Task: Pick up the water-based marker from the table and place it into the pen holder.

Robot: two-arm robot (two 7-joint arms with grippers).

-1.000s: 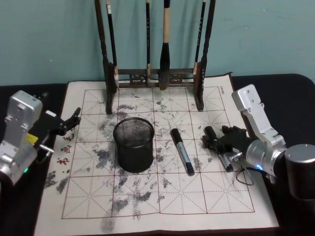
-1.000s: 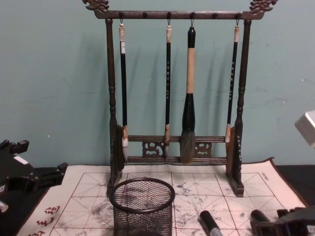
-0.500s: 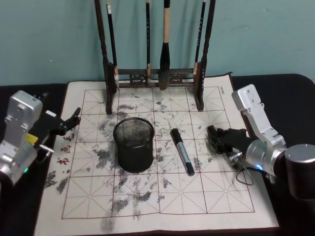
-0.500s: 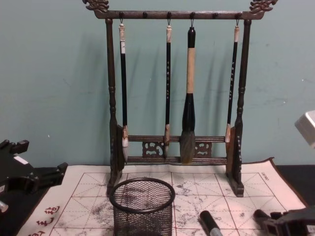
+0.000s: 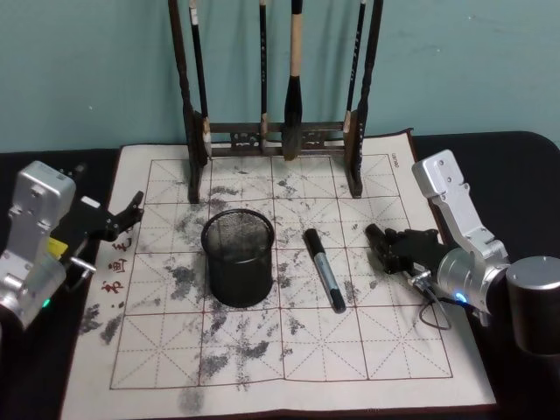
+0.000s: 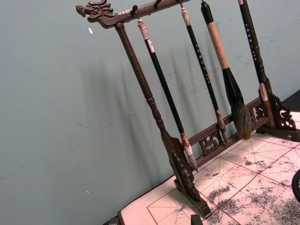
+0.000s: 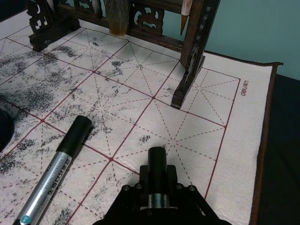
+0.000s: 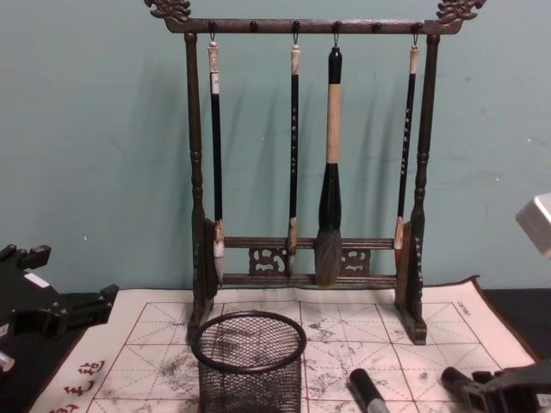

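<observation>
From the head, we saw the right claw closed around a black-capped marker at the right side of the ink-stained mat on the dark desk. A second marker lay flat on the mat between that claw and the upright pen holder. The left claw was at the mat's left edge, fingers apart. The left wrist view showed us the brush rack with its hanging brushes. In the right wrist view the gripped marker pointed toward the rack's foot, and the second marker lay near it, not touching. From the chest, the holder stood before the rack, with both claws low at the edges.
</observation>
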